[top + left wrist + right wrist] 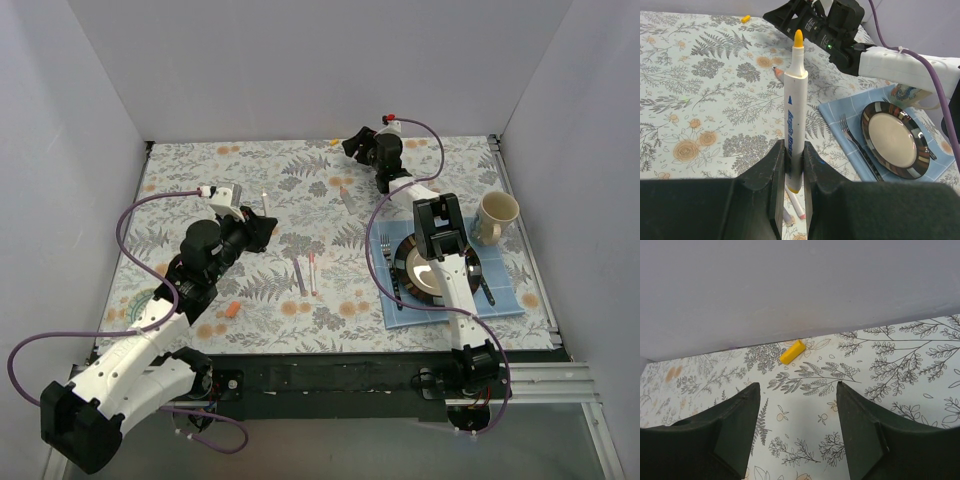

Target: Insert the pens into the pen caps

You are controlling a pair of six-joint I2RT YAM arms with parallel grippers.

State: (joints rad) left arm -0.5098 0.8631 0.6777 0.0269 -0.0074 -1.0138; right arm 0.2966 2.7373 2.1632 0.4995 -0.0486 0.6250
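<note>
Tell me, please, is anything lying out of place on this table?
The yellow cap lies alone close to the back wall, far from the two pens lying mid-table.

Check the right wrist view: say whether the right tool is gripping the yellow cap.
No, the right tool stands open, and the yellow cap lies on the table ahead of it, untouched.

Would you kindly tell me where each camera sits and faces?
Top external: overhead behind the bases, looking down at the table; both arms show.
Left wrist: behind the left hand, shut on a pen, facing the right arm and plate.
Right wrist: above the open right hand, facing the back wall.
Shared by both wrists: the yellow cap.
</note>
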